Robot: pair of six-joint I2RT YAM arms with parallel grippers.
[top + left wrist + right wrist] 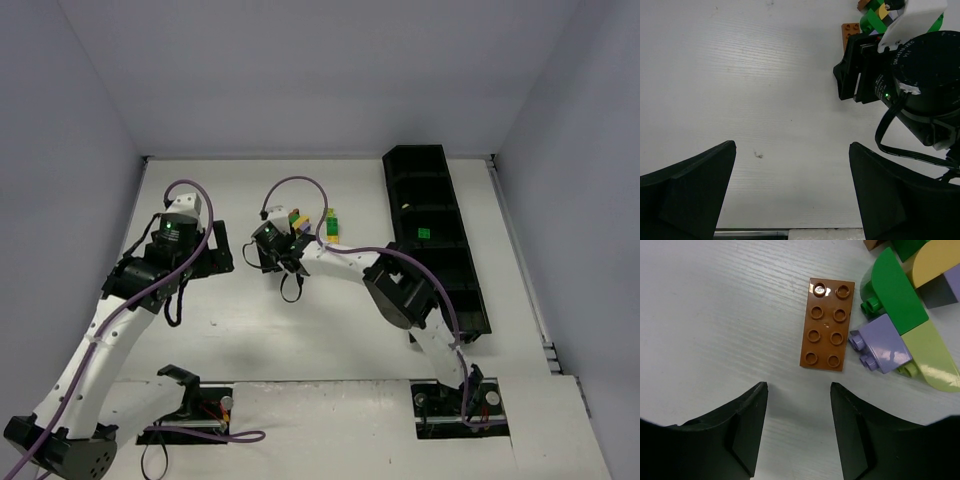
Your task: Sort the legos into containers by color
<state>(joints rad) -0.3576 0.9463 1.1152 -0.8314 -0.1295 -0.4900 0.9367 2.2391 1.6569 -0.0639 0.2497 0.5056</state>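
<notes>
Right pincer (797,390), released just short of the orange-brown lego (827,324), should advance, descend and close across its narrow width

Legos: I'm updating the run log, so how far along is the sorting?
Early. Done: one green brick and a small yellow one sit in the tray. In hand: the right claw hovers open just short of the orange-brown plate, not gripping it. Remaining: the green, lilac, lime and yellow cluster beside it, and the separate row of bricks to the right. The left claw is open, empty.
</notes>
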